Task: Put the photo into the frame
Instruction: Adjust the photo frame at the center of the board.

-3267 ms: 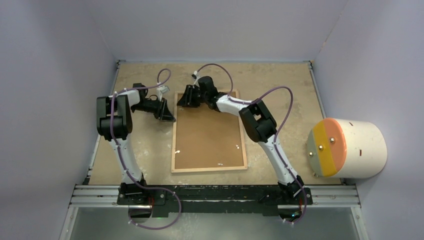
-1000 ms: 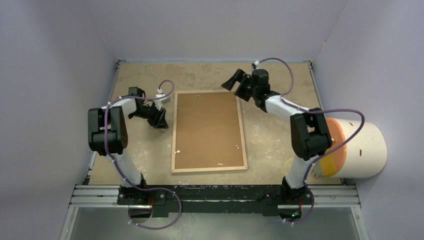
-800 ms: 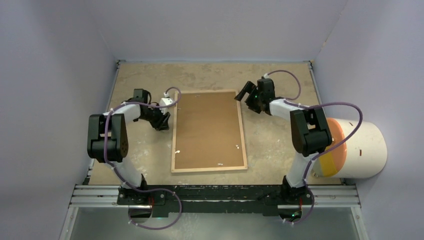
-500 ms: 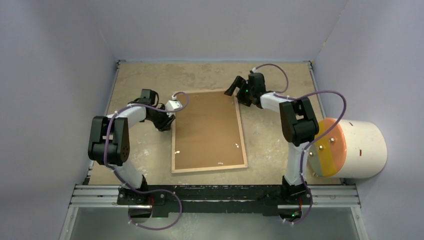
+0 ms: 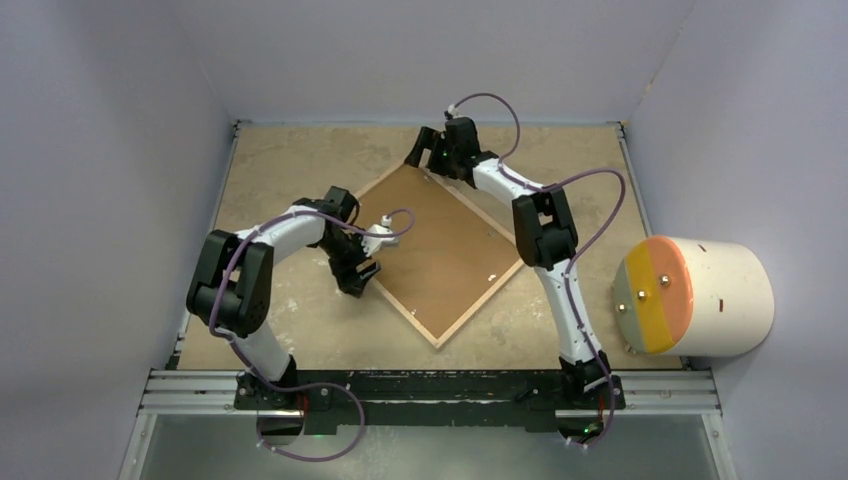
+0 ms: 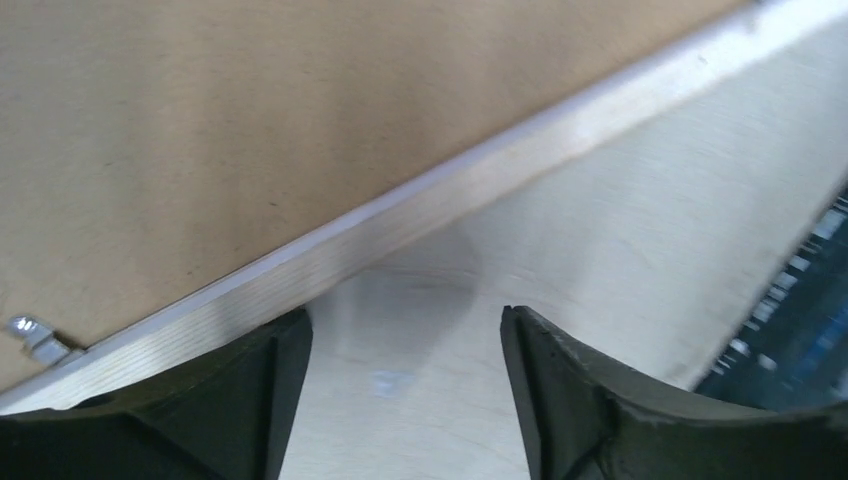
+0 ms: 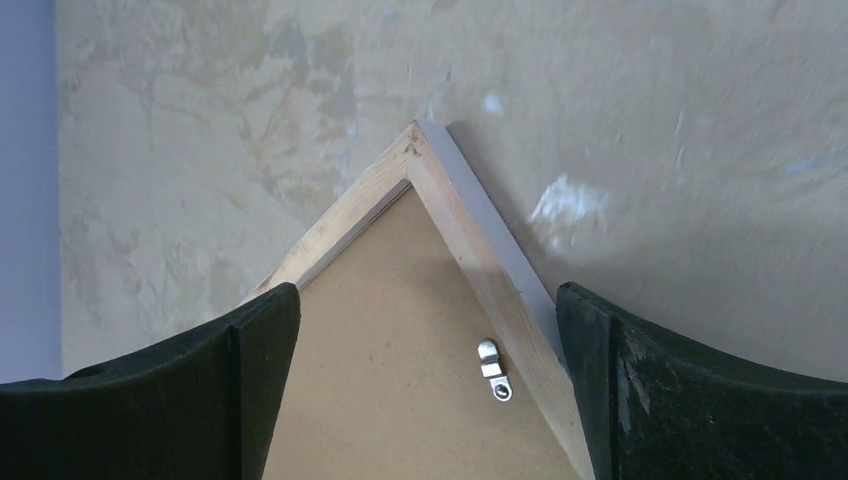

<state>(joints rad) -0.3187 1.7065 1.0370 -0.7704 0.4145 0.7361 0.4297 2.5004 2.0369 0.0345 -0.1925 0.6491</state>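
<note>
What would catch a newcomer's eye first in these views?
The frame, back up with its brown backing board showing, lies diagonally mid-table. The open right gripper straddles its far corner, and the open left gripper sits at its left rail. A white drum with an orange-yellow end lies far right.

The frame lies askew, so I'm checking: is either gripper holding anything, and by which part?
Nothing is held. The left gripper is open beside the frame, at its long rail; the right gripper straddles the far corner, jaws wide and not closed on it.
</note>
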